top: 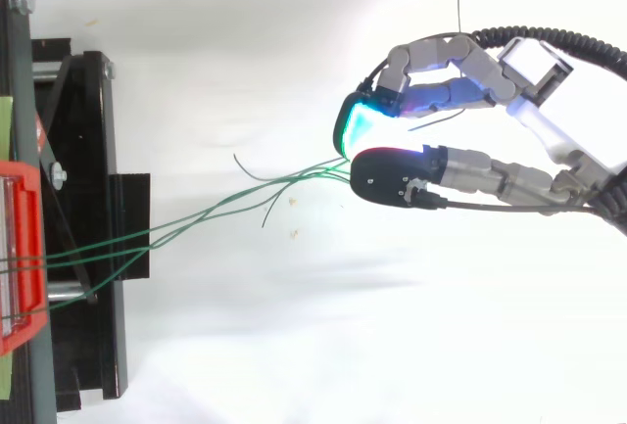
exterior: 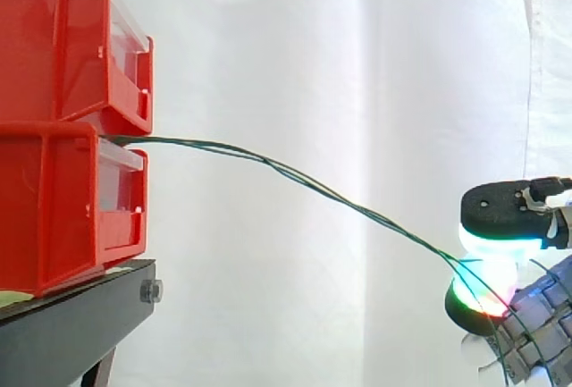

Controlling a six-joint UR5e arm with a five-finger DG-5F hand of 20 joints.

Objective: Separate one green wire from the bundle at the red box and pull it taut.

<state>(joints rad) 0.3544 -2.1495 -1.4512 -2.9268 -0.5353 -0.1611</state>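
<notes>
My hand (top: 460, 164) sits at the right of the top view with its fingers (top: 392, 177) curled in and closed on the green wires (top: 176, 226). One black-backed tip lies below. Above it is a pad (top: 355, 125) glowing green and cyan, and the strands meet in the narrow pinch between the two.

In the side view my hand (exterior: 514, 213) is low at the right edge. The upper pad glows white and cyan, the lower one red and green, and the wires (exterior: 295, 175) pass between them. More than one strand comes into the pinch, and I cannot tell how many are actually held. Past the pinch a strand trails down across my hand.

Moving away from me, the strands fan apart a little. In the top view two loose ends stray off near my fingers, one curling upward and one hooking downward.

The wires then climb in a shallow bow, not a straight line, up to the red box. They meet it where the upper red bin (exterior: 54, 38) sits on the lower red bin (exterior: 54, 208). From above they cross the black stand (top: 88, 209) and reach the red box (top: 24, 248) at the left edge. Behind everything hangs the white curtain (exterior: 357, 47).
</notes>
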